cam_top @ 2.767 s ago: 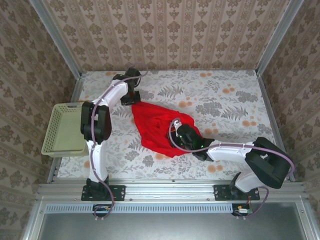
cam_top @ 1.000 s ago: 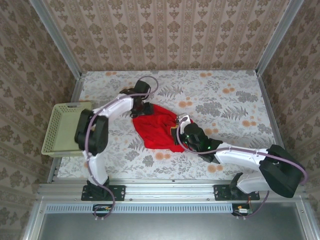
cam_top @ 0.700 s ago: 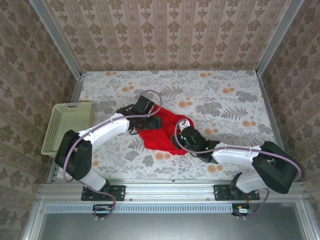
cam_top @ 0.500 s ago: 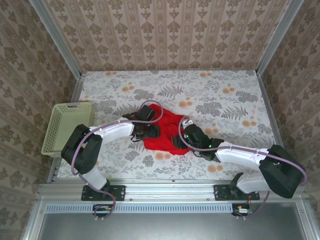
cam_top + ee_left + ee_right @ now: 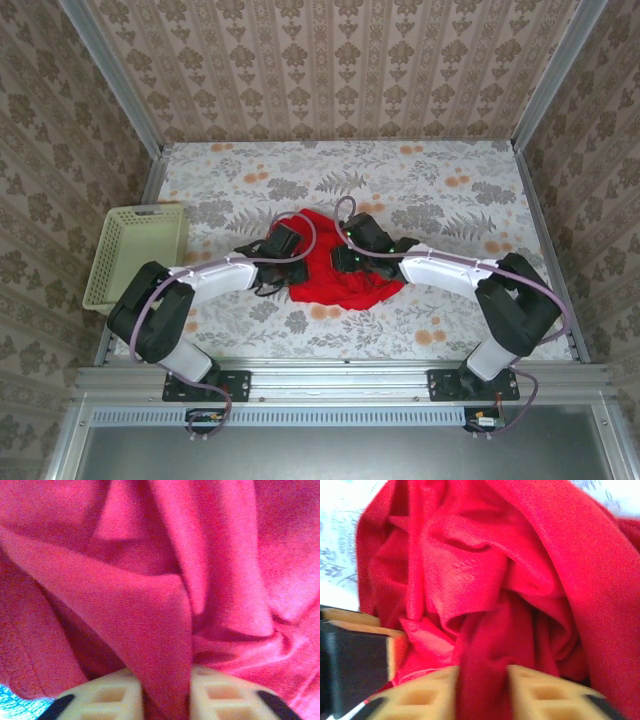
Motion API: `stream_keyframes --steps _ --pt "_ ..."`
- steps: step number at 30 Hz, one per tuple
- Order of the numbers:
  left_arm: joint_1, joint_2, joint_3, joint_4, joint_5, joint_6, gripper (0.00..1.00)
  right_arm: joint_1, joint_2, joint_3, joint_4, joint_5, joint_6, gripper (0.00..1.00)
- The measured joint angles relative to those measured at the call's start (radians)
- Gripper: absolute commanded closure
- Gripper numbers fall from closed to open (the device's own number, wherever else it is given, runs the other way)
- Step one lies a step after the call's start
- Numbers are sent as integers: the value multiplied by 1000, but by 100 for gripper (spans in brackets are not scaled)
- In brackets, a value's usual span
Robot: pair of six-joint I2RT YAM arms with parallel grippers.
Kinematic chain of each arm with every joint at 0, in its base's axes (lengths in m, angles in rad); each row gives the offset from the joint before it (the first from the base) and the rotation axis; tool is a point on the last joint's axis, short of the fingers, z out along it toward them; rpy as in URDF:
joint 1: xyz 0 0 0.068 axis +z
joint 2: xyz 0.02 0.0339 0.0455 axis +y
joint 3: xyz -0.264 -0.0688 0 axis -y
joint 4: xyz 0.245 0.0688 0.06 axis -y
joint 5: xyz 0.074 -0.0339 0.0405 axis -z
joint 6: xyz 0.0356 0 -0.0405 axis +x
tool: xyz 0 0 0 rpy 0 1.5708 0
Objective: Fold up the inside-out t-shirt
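The inside-out t-shirt point(image 5: 338, 281) is a bright red bunched heap on the middle of the flowered table. My left gripper point(image 5: 292, 263) is at its left edge and my right gripper point(image 5: 347, 258) is on its far middle, close together. In the left wrist view my left gripper point(image 5: 167, 696) is closing on a raised fold of the t-shirt point(image 5: 150, 605), which runs down between the cream fingers point(image 5: 112, 697). My right gripper point(image 5: 482, 692) is likewise closing on a ridge of the t-shirt point(image 5: 485, 580) between its fingers point(image 5: 547, 692).
A pale yellow-green basket point(image 5: 130, 257) hangs at the table's left edge. Metal posts and patterned walls close in the table point(image 5: 470, 200) on three sides. In the right wrist view part of the left gripper point(image 5: 357, 667) shows at the lower left, close by.
The left arm has drawn in over the shirt, the left gripper swinging from its far-left corner to its left edge. Both grippers are closing on cloth, and the shirt is more bunched.
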Motion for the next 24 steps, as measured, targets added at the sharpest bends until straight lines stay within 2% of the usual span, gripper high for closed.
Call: stream_keyframes --steps 1,6,12,18,22,24 --pt "2 -10 -8 5 0 -3 90 0 0 9 -24 4 -2 100" --pt "59 -85 -57 25 8 -6 100 -19 -57 50 -106 34 -40 100" --pt "193 -254 -85 19 19 22 100 -127 -377 50 -139 28 -58 100" --pt "232 -431 -105 39 13 63 100 -185 -685 -48 -29 14 -38 100" --pt "250 -387 -119 21 23 84 91 -185 -742 -252 80 -12 15 100" --pt "248 -328 -119 -15 22 90 81 -186 -719 -368 116 -16 55 100"
